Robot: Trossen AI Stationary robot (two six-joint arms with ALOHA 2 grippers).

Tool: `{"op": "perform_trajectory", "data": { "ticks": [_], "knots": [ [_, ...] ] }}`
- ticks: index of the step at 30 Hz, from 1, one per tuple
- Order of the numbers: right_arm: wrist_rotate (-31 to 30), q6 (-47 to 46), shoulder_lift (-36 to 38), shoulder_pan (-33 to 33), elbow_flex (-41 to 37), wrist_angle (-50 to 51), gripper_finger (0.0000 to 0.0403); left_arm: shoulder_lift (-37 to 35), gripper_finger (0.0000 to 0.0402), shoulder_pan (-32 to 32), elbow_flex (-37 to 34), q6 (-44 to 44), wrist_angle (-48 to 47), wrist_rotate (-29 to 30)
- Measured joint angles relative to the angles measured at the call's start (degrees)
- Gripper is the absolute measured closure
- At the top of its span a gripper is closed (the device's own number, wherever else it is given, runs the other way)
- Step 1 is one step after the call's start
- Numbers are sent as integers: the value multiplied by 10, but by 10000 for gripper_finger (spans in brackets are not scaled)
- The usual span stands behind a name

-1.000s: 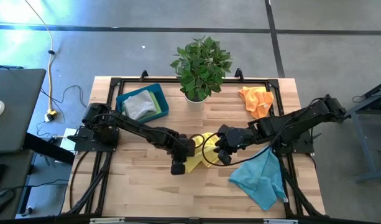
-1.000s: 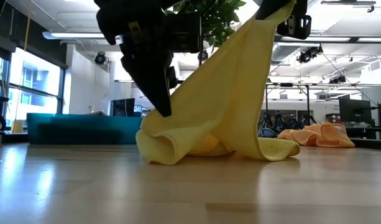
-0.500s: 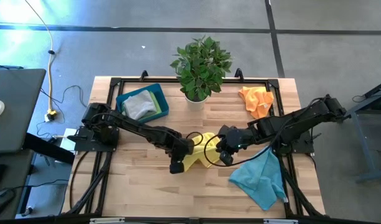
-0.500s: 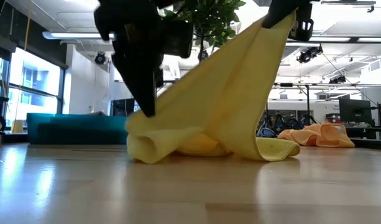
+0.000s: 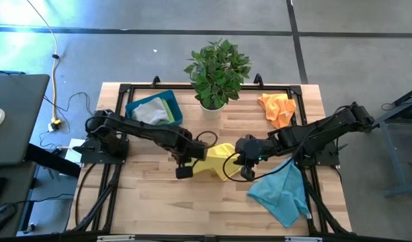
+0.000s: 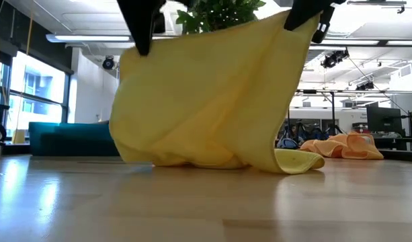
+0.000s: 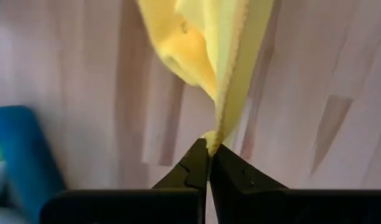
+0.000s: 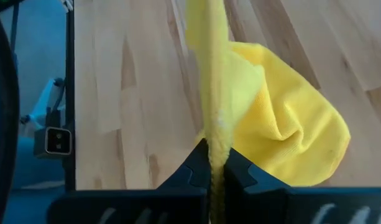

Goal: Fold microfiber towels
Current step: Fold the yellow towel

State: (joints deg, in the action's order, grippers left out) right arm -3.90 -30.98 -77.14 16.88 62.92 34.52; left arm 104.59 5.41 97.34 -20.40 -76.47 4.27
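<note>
A soft yellow microfiber towel (image 5: 218,161) hangs near the middle of a light wooden slatted table (image 5: 152,202), stretched between two dark robot grippers. Seen from table height, the cloth (image 6: 206,101) is spread wide like a curtain, its two upper corners lifted and its lower edge bunched and resting on the tabletop. The left gripper (image 5: 185,163) pinches one corner; its wrist camera shows the two dark fingers (image 7: 193,168) pressed together on a thin edge of the yellow fabric (image 7: 230,74). The right gripper (image 5: 246,165) pinches the opposite corner, its fingers (image 8: 230,165) likewise closed tight on a fold of the cloth (image 8: 277,130).

Just beside the right gripper, toward the near right part of the table, lies a crumpled teal-blue microfiber towel (image 5: 281,193). A rumpled orange microfiber towel (image 5: 276,107) sits at the far right corner, well apart from the yellow one. At the far left stands a rigid blue rectangular tray (image 5: 133,107) holding a folded grey microfiber towel (image 5: 150,113) with a lime green microfiber towel (image 5: 168,107) showing at its edge. A leafy green potted plant in a white pot (image 5: 216,70) stands at the far edge, between the tray and the orange cloth
</note>
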Motion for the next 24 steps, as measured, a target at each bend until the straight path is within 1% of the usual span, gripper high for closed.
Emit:
{"op": "perform_trajectory", "data": {
  "ticks": [4,7,9,12,16,21,24],
  "knots": [
    [-12,15,-1,0,8,13,403,0,402,0,31,10,-60,21],
    [-46,28,-1,0,42,45,403,-1,402,0,55,11,-110,47],
    [-74,45,0,-1,66,85,403,0,402,0,67,11,-130,74],
    [-102,60,0,-3,100,137,403,0,401,0,83,17,-134,103],
    [-132,72,-1,-6,129,208,403,0,401,0,116,52,-135,144],
    [-167,147,0,-5,163,239,403,0,401,-2,160,103,-140,185],
    [-207,209,0,-5,179,237,403,0,401,-5,191,142,-139,208]
  ]
}}
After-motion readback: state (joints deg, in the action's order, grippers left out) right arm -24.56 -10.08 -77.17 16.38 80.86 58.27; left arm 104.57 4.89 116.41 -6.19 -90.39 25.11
